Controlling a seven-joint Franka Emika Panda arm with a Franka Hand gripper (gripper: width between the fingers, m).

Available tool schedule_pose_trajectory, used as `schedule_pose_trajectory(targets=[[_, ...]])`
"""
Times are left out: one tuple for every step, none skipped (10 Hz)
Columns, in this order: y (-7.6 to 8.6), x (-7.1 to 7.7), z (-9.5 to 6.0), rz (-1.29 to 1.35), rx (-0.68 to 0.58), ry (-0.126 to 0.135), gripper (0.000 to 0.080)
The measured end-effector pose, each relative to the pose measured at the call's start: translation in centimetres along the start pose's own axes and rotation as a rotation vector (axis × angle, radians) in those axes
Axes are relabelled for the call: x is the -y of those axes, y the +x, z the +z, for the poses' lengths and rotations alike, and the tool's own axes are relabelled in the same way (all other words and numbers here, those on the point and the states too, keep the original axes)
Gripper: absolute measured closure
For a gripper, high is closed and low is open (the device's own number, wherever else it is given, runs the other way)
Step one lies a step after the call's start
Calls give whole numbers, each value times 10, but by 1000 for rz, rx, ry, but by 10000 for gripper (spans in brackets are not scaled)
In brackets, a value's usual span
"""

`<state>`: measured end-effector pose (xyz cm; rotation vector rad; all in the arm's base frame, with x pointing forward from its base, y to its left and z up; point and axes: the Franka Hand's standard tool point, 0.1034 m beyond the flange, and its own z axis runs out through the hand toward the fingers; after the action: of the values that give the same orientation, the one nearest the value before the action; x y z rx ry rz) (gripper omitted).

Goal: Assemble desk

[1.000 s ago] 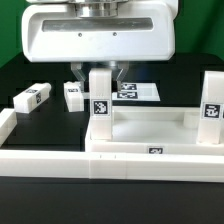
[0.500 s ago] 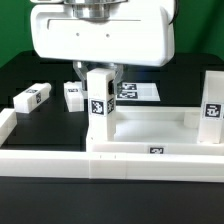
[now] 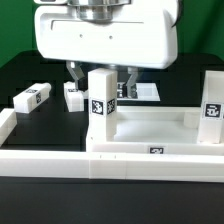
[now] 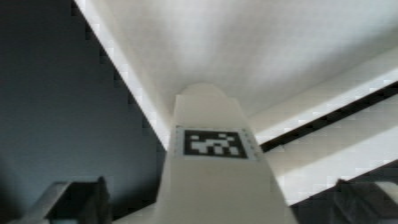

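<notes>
No words, numerals or brand marks are legible in either view. The only signs are small black-and-white square tags, coded patterns rather than text.

- Two on the upright white square-section plastic leg [image 3: 100, 95] at centre, also shown in the wrist view [image 4: 214, 120].
- One on the second upright white leg [image 3: 212, 100] at the exterior view's right.
- One on the front rim of the white rimmed plastic tabletop [image 3: 125, 150].
- Two on the loose white leg [image 3: 32, 97] at the exterior view's left.
- One on the second loose white leg [image 3: 72, 95] near it.
- Several on the flat white marker board [image 3: 148, 92].
</notes>
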<state>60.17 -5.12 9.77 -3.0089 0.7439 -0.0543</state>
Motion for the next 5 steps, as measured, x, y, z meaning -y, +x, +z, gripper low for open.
schedule_pose_trajectory(targets=[[-1,3,0,-78,-2,-5,157],[-1,2,0,-166,-1,-5,157],[-1,2,0,-244,-1,-6,151],[-1,2,0,-320,-1,-6,151],[0,2,0,-381,-1,-6,150]])
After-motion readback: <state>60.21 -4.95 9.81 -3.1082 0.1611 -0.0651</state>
